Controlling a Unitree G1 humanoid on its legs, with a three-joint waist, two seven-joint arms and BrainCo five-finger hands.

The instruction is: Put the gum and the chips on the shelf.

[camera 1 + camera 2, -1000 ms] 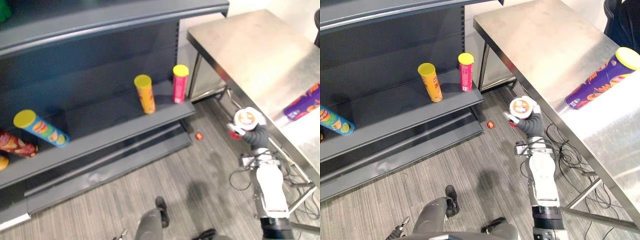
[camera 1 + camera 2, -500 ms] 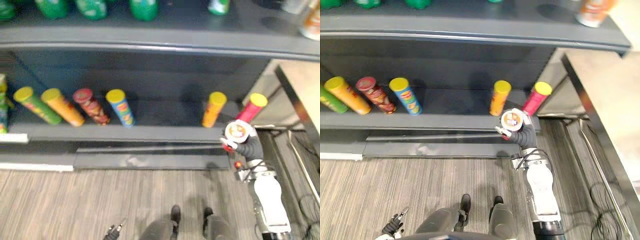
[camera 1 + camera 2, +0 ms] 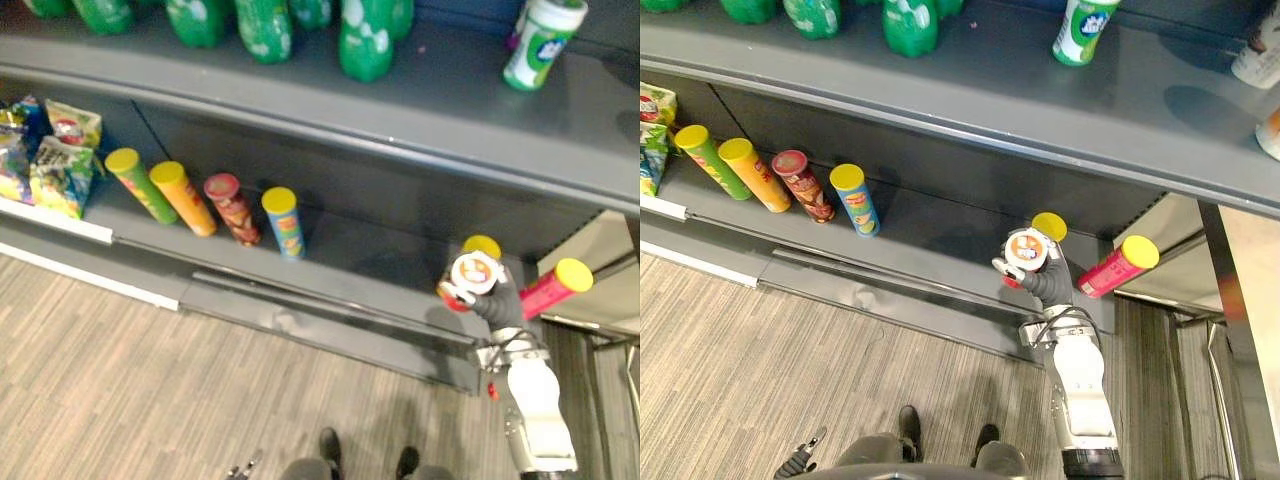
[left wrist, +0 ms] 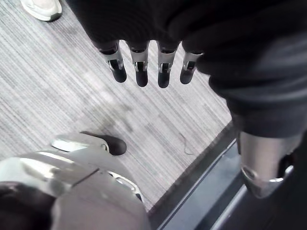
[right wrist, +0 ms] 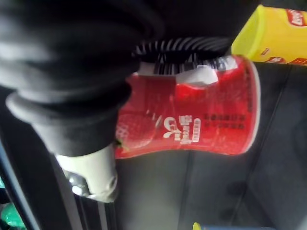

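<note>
One hand hangs lowest: the left hand, idle above the striped floor, its fingers straight and loose with nothing in them. Higher up, the right hand is curled round a red gum tub. The tub stands roughly upright, its long axis running up and down with the white lid on top, so from above the lid shows best and the red body shows little below it. The hand grips from the side, round the tub's upper part, with the lower body sticking out below it. From the wrist the dark cover hides the fingers and part of the label, so I can't make out exactly how they wrap. The tub is raised before the front of the lower shelf; whether it is over the board I can't tell. Just behind it is a can with only the yellow lid clear, and beside that a pink can leaning rightward. Further left are four cans in a row, then snack bags. On the upper shelf stand green bottles and a white-and-green tub.
</note>
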